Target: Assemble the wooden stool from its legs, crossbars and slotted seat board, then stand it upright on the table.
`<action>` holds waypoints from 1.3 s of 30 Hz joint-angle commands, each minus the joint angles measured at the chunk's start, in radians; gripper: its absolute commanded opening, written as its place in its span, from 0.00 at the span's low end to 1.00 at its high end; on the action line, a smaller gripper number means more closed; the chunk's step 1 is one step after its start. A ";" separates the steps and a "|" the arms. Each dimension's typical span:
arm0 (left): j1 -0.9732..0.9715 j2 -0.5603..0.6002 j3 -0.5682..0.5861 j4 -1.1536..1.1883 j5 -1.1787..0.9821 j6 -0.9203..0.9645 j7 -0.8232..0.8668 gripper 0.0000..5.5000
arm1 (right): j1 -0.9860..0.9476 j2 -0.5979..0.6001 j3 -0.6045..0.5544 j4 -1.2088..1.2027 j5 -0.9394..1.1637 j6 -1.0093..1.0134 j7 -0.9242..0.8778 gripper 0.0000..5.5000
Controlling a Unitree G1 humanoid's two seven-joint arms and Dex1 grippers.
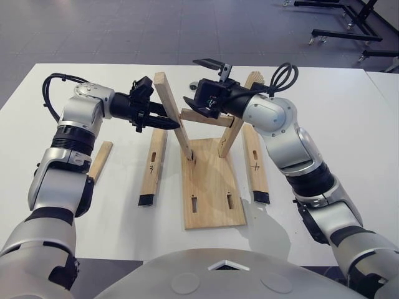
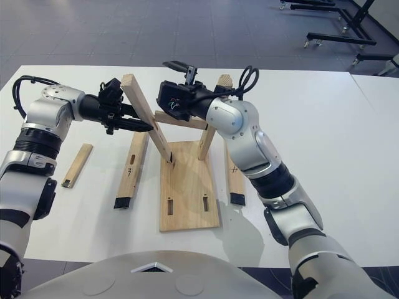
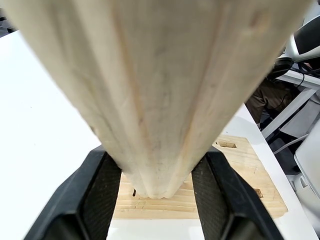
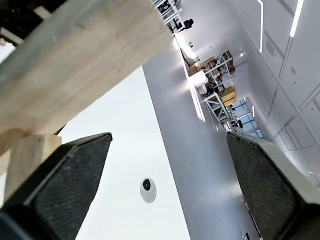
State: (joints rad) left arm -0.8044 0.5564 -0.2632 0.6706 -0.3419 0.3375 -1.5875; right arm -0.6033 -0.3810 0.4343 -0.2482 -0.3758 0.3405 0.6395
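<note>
Pale wood makes up every part on the white table (image 1: 349, 124). The slotted seat board (image 1: 212, 193) lies flat near the middle. At its far end we see two legs set into it and tilted: the left leg (image 1: 171, 106) leans left and the right leg (image 1: 230, 140) leans right. A crossbar (image 1: 209, 118) runs between them.

The left gripper (image 1: 168, 123) comes in from the left and pinches the left leg partway up, a finger pressed to each side. The right gripper (image 1: 193, 83) is between the tops of the two legs, just above the crossbar, with its fingers spread wide and nothing between them.

A spare leg (image 1: 153, 165) lies flat just left of the board and another leg (image 1: 255, 165) just right of it. A short bar (image 1: 100, 161) lies further left.
</note>
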 commanded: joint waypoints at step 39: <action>0.058 -0.021 -0.258 -0.009 0.249 -0.070 0.106 0.37 | 0.056 -0.091 0.058 -0.002 -0.025 0.074 0.163 0.76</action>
State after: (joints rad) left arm -0.8569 0.5375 -0.3867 0.6267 -0.2989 0.2561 -1.5488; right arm -0.5874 -0.4411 0.4771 -0.2814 -0.4010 0.4055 0.7653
